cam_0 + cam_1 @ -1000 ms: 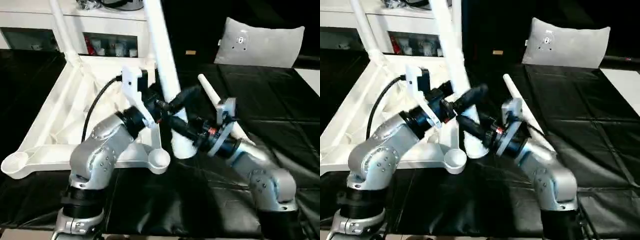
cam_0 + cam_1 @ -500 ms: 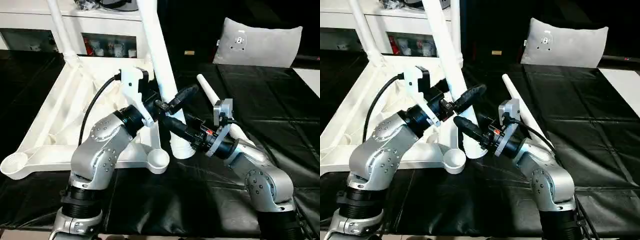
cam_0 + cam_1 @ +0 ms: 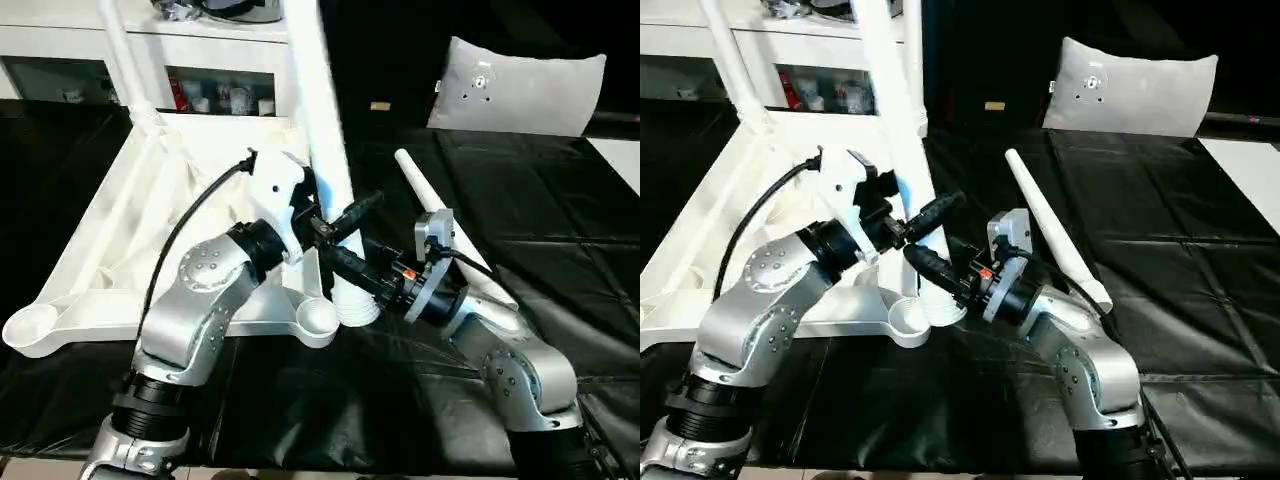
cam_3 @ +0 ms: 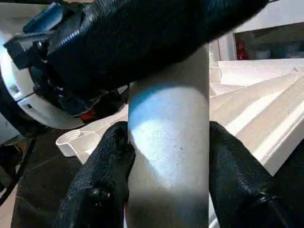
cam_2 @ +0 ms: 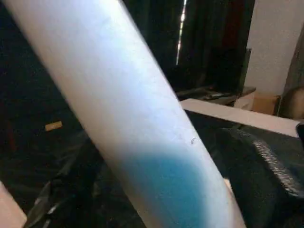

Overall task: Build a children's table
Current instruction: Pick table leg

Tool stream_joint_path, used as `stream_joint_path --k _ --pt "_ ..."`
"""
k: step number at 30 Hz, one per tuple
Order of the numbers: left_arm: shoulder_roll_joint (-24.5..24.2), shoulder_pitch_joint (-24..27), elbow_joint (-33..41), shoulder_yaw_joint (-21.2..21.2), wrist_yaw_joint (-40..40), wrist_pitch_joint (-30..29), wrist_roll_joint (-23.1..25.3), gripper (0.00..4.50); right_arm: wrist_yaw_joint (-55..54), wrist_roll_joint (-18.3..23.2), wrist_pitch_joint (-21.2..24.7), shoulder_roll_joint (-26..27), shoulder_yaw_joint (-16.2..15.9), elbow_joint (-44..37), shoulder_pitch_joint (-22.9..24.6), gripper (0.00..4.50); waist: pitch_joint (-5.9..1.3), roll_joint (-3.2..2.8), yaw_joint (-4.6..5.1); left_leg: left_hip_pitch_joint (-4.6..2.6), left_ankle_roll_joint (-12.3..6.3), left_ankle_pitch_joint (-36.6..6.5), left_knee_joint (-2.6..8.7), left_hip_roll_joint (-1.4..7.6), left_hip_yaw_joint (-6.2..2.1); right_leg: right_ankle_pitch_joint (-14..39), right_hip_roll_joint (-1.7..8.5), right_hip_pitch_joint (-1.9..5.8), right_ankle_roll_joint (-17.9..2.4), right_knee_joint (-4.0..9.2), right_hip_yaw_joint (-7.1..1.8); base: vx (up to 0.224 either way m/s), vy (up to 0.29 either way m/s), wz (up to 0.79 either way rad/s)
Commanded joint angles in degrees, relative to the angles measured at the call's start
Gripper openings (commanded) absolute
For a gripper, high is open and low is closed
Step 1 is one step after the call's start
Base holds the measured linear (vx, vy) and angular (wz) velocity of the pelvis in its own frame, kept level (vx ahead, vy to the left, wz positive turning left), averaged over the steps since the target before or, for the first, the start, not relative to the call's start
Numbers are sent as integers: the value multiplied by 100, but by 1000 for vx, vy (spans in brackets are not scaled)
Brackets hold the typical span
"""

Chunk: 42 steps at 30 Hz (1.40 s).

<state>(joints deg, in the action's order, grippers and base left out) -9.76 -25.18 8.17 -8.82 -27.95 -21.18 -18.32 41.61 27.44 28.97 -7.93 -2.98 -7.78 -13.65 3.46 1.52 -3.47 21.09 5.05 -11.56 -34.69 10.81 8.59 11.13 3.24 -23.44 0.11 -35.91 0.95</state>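
**Table leg clamped low by right gripper, near front corner socket**

Tabletop (image 3: pixel 130 240) lies upside down on the black sheet (image 3: pixel 560 210), ribs up, round sockets at the corners. Far-left socket holds an upright leg (image 3: pixel 122 60). Front-left socket (image 3: pixel 28 325) sits open, and so does the front-right socket (image 3: pixel 318 318).

Black sheet covers the whole work surface. White cabinet (image 3: pixel 200 60) stands behind with small items on its shelf. Grey cushion (image 3: pixel 520 85) rests at the back right.

Held leg (image 3: pixel 318 110) stands steeply, flared end (image 3: pixel 355 305) down, just beside the front-right socket; can't tell if it touches. Right gripper (image 4: pixel 164 156) clamps this leg low down, one black finger (image 4: pixel 102 180) on each side, both pressed to the tube. Left gripper (image 3: pixel 335 222) sits just above it on the same leg. One finger (image 3: pixel 355 208) crosses the front of the tube; can't tell if its fingers press the tube or stand clear.

Spare leg (image 3: pixel 440 225) lies flat on the sheet behind the right arm, apart from the tabletop.
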Motion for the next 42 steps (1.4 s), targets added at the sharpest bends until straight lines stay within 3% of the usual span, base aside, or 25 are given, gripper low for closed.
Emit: stream_joint_path --k 1,2,7,11,18,27,34,37,38,42 --pt "-69 81 -134 140 81 -55 96 318 28 74 -180 -25 7 -159 16 189 -381 -23 -7 -7 28 -642 408 130 33 605 311 333 -1006 404 -175 0 0 0" --pt "140 98 -95 353 215 -198 -231 318 9 66 -202 -22 5 -161 36 189 -381 -29 -5 -4 35 -648 405 129 35 609 313 337 -1013 399 -178 0 0 0" --pt "422 143 131 563 168 -504 -910 284 -3 16 -267 -18 17 -128 70 188 -377 -12 -4 -1 15 -709 400 124 40 706 306 333 -1053 415 -176 0 0 0" --pt "420 209 180 500 146 -565 -888 253 -61 -31 -337 -3 15 -89 55 188 -377 -17 -1 0 -14 -699 405 131 34 721 301 333 -1014 420 -174 0 0 0" --pt "727 284 333 790 389 -970 -1462 219 -140 -173 -473 -6 -45 -6 42 188 -373 13 -2 6 -27 -685 393 120 45 821 298 333 -990 431 -177 0 0 0" --pt "626 196 99 815 867 -765 -869 217 -281 -365 -622 -82 -54 147 -58 188 -373 38 4 8 -61 -623 396 125 42 895 296 331 -863 433 -175 0 0 0" --pt "608 186 131 765 995 -703 -764 217 -384 -495 -707 -140 -43 281 -113 188 -377 49 2 13 -90 -538 383 120 50 767 296 336 -892 425 -175 0 0 0" --pt "634 185 142 730 989 -705 -757 217 -457 -487 -707 -109 -20 263 -92 188 -375 42 0 9 -97 -554 384 119 48 805 295 334 -886 427 -173 0 0 0" --pt "637 181 140 713 974 -707 -750 217 -470 -505 -717 -103 -20 262 -100 188 -377 9 -2 11 -84 -559 382 118 45 802 297 336 -885 424 -176 0 0 0" --pt "538 144 80 667 977 -730 -656 217 -634 -501 -678 -23 61 284 -167 188 -377 18 3 6 -61 -609 390 119 42 839 296 331 -873 430 -174 0 0 0"
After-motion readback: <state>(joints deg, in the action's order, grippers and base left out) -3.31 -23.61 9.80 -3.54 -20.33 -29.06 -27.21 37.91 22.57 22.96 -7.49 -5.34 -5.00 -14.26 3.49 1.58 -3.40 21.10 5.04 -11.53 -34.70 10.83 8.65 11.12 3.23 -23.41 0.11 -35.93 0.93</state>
